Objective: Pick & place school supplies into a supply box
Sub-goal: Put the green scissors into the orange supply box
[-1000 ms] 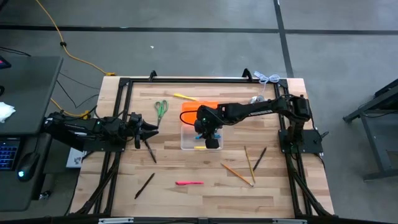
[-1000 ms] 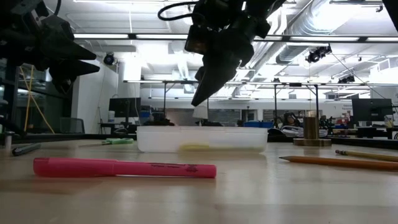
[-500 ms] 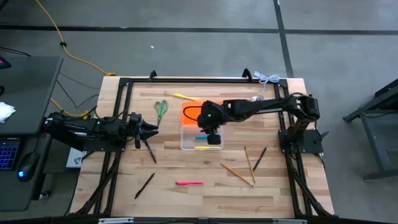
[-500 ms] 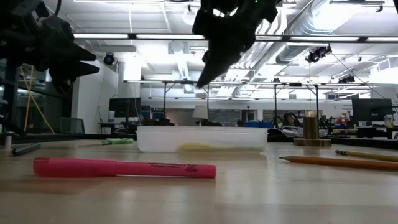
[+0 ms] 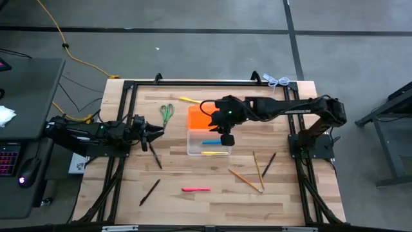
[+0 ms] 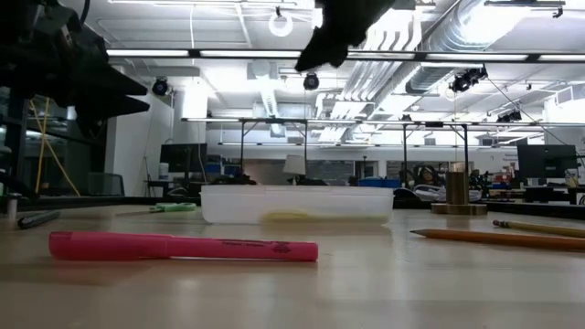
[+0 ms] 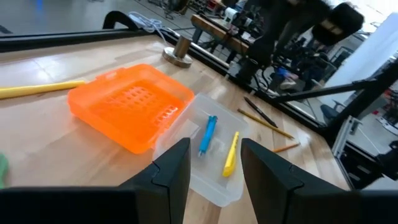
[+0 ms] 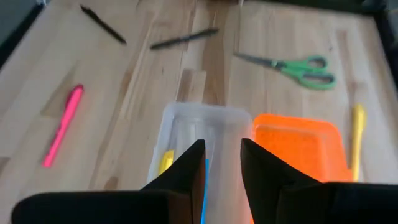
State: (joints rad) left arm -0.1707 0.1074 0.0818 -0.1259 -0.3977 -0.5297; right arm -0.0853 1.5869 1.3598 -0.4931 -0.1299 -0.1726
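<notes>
The supply box is a clear tray [image 5: 191, 147] with its orange lid [image 5: 198, 117] lying open on the far side. A blue pen [image 5: 211, 142] and a yellow marker [image 5: 215, 153] lie flat in the tray. My right gripper [image 5: 226, 138] hangs open and empty high above the tray's right end; it shows at the top of the low view [image 6: 334, 37]. My left gripper [image 5: 156, 132] waits open and empty at the table's left. Green scissors [image 5: 167, 113], a yellow pen [image 5: 190, 100], a pink marker [image 5: 195, 189], black pens [image 5: 150, 191] and pencils [image 5: 257, 169] lie flat on the table.
A brass-coloured metal cylinder on a round base stands at the far right, near the black frame rail [image 5: 193, 82] that rims the table. A black pen [image 5: 156, 156] lies just near of my left gripper. Bare wood lies between the tray and the pink marker.
My right gripper has risen from just above the tray to well above it, drifting a little toward the far right, its fingers open the same throughout. The blue pen and yellow marker have stayed in the tray.
</notes>
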